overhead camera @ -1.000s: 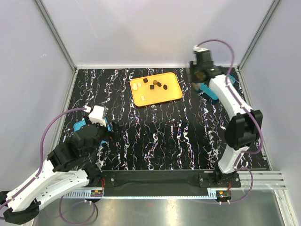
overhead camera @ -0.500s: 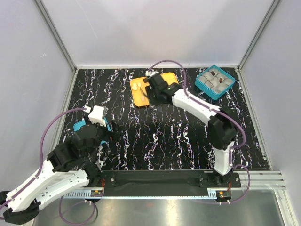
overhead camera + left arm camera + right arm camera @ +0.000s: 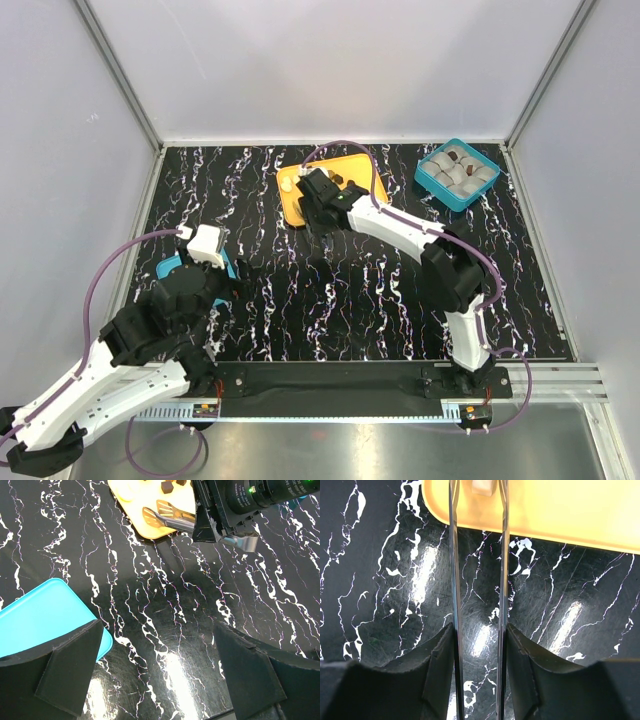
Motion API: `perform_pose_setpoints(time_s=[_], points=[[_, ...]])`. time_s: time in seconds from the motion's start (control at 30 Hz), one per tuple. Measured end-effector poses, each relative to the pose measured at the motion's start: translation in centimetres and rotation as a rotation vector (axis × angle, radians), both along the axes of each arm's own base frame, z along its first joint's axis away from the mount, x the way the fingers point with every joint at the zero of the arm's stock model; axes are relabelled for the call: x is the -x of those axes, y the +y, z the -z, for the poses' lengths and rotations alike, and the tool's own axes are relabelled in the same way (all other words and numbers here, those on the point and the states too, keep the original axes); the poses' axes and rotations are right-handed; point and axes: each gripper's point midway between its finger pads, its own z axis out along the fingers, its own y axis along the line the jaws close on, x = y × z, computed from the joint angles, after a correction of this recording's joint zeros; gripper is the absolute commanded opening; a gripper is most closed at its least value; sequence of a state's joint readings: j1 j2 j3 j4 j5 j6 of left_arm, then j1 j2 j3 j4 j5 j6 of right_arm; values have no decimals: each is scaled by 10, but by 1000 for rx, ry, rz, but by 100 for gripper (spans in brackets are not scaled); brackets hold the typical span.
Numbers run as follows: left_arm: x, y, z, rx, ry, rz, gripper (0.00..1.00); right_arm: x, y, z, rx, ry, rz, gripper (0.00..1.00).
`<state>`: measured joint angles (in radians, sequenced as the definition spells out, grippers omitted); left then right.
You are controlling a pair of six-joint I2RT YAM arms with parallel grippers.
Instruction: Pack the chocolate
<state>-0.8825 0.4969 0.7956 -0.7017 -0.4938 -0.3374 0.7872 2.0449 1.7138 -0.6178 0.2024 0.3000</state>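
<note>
Top external view puts the left arm (image 3: pixel 130 350) nearest, its jaws wide apart and empty above the black marbled tabletop (image 3: pixel 330 310), beside a flat teal panel (image 3: pixel 40 615). Farther out, the right arm (image 3: pixel 400 225) reaches to the near edge of the orange tray (image 3: pixel 570 510). Its jaws hold metal tongs, whose long thin blades stand partly apart with a cream-white chocolate (image 3: pixel 482 486) between them, not yet pinched. Beyond it, dark chocolates (image 3: pixel 167 486) lie on the tray. At the far right sits the teal box (image 3: pixel 432 188) with grey cups. This looks like the pick step: next the blades need to close gently on the piece, lift it, then carry it to a free cup.
</note>
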Motion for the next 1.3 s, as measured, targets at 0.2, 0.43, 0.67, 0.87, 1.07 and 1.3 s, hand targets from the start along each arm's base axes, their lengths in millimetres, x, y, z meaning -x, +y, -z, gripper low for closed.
perform_pose_setpoints(time_s=[0.2, 0.43, 0.67, 0.87, 1.07, 1.3], points=[[0, 0, 0, 0, 0, 0, 99, 1, 1, -3, 8, -9, 4, 45], [0, 0, 0, 0, 0, 0, 99, 0, 2, -2, 12, -7, 4, 43], [0, 0, 0, 0, 0, 0, 99, 2, 0, 4, 35, 12, 5, 43], [0, 0, 0, 0, 0, 0, 99, 3, -2, 6, 47, 24, 5, 36], [0, 0, 0, 0, 0, 0, 99, 2, -1, 0, 49, 19, -1, 31], [0, 0, 0, 0, 0, 0, 99, 2, -2, -4, 59, 13, -16, 28]])
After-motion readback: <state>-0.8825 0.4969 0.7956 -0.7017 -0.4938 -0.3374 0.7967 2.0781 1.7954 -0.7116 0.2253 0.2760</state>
